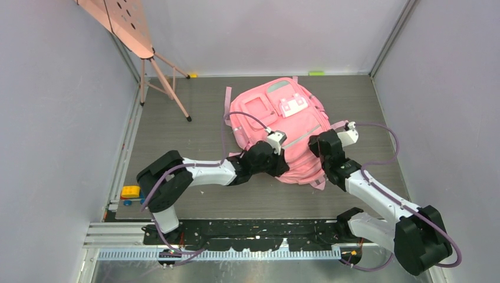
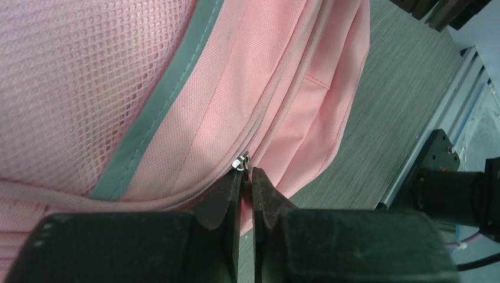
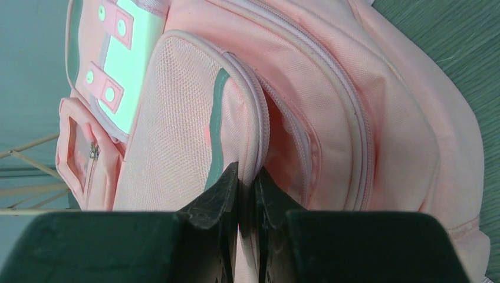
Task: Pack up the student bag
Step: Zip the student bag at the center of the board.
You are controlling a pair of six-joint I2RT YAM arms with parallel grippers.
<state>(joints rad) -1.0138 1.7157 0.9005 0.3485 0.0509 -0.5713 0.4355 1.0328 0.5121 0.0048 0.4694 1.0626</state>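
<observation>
A: Top view?
B: Pink backpack [image 1: 295, 127] lies flat mid-counter [image 1: 177, 118], both arms at its near edge.
A: Left wrist?
B: There the left fingers [image 2: 227, 197] are closed, tips at the zipper pull [image 2: 242, 160]; pinching it or not, unclear.
A: Right wrist?
B: There the right fingers [image 3: 221, 188] are clamped on the backpack's mesh pocket [image 3: 177, 118] edge.

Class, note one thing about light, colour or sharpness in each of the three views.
Top external: even soft light, student bag sharp, weak shadows. Left wrist: mesh crisp, zip pull glints, left gripper dark and soft. Right wrist: greenish cast, white patch blown out.
</observation>
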